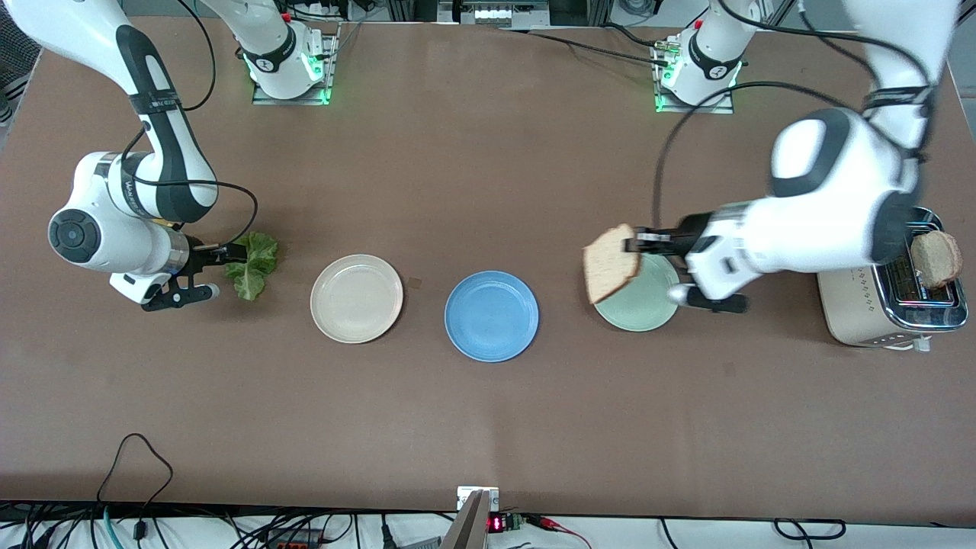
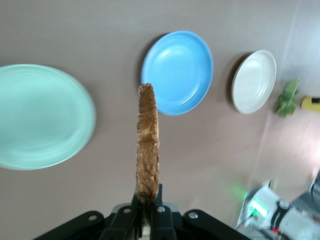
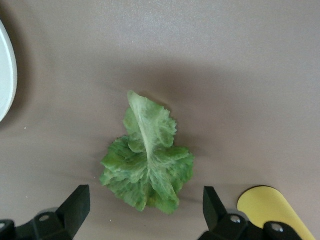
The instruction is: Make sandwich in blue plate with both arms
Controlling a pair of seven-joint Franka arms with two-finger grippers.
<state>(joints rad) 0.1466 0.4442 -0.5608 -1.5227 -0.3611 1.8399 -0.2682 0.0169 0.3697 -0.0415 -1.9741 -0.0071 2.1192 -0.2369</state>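
- The bread slice (image 1: pixel 611 263) is up in the air, pinched by one edge in the left tool (image 1: pixel 630 245), which is clamped tight on it. It hangs over the rim of the mint-green plate (image 1: pixel 644 309), on the side toward the blue plate (image 1: pixel 492 316).
- In the left wrist view the slice (image 2: pixel 148 145) shows edge-on, its long axis running straight out from the fingers, crust facing the camera.
- The blue plate sits mid-worktop with nothing on it. Same for the cream plate (image 1: pixel 356 298) beside it, toward the right arm's end, and the mint-green one.
- A second slice (image 1: pixel 936 258) pokes up out of the toaster (image 1: pixel 888 305) at the left arm's end of the worktop.
- The lettuce leaf (image 1: pixel 254 264) lies flat on the worktop (image 1: pixel 488 419) near the cream plate, toward the right arm's end, stem end pointing away from the right tool in the wrist view.
- The right tool (image 1: pixel 203 268) hovers low beside the leaf, fingers spread wide, gripping nothing.
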